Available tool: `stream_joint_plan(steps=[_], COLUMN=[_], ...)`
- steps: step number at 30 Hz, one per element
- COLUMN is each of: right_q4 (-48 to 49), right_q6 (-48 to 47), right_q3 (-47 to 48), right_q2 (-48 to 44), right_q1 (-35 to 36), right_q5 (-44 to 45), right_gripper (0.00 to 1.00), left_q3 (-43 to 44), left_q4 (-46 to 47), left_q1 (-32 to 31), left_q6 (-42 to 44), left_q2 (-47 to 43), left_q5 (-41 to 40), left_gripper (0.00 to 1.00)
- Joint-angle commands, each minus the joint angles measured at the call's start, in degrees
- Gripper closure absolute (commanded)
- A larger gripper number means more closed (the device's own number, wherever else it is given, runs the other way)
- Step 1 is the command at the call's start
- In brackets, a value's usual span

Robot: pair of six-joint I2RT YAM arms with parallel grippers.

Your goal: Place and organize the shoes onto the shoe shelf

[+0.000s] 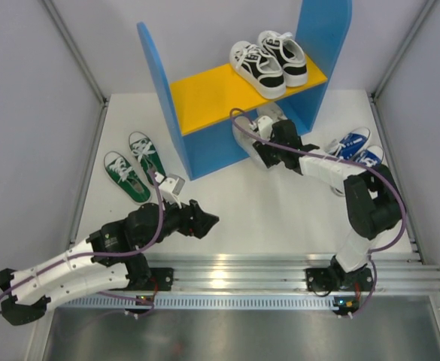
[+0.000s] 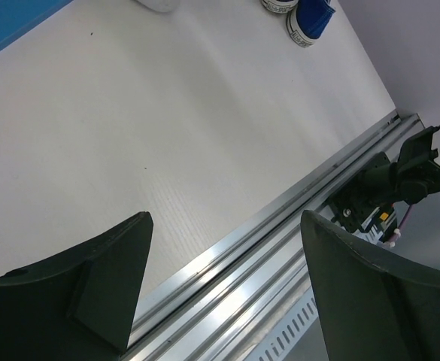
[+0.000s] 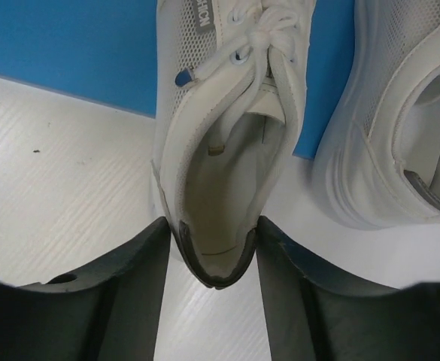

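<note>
The shoe shelf (image 1: 204, 94) stands at the back, with blue side panels and a yellow board. An all-white shoe (image 3: 227, 150) lies in its lower level, heel sticking out in front, toe toward the blue panel (image 3: 69, 45). My right gripper (image 3: 212, 241) is closing on its heel, both fingers (image 3: 129, 278) touching the heel's sides. Its mate (image 3: 400, 128) lies just to the right. From above, the white shoe (image 1: 242, 138) and the right gripper (image 1: 259, 147) sit under the shelf's front edge. The green pair (image 1: 133, 165) lies at left, the blue pair (image 1: 359, 149) at right. My left gripper (image 1: 204, 219) hangs open and empty.
A black-and-white pair (image 1: 268, 60) occupies the right half of the yellow board. In the left wrist view the left gripper (image 2: 227, 226) hovers over the metal rail (image 2: 280, 248) at the table's near edge. Grey walls close in both sides.
</note>
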Motion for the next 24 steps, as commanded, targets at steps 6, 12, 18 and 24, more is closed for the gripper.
stream_joint_plan(steps=[6,12,18,24], right_q4=[10.6,16.5,23.0,24.5], right_q6=[0.8,2.9,1.3,-1.4], right_q3=[0.8,-0.6,-2.9,-1.4], right_q2=[1.3,-0.1,-0.8,1.3], right_q1=[0.0,-1.5,-2.1,-3.7], right_q5=[-0.1,1.0,6.7,5.3], right_gripper=[0.78,1.00,1.00,1.00], left_q3=[0.4,0.5,0.7,1.3], left_q4=[0.1,0.1,0.1,0.1], left_q1=[-0.1,-0.1,-0.1,-0.1], left_q6=[-0.8,-1.5,-1.6,-1.5], left_q2=[0.1,0.8,0.9,1.3], left_q5=[-1.3,-1.2,-1.5,-1.6], left_gripper=[0.15,0.15,0.15,0.15])
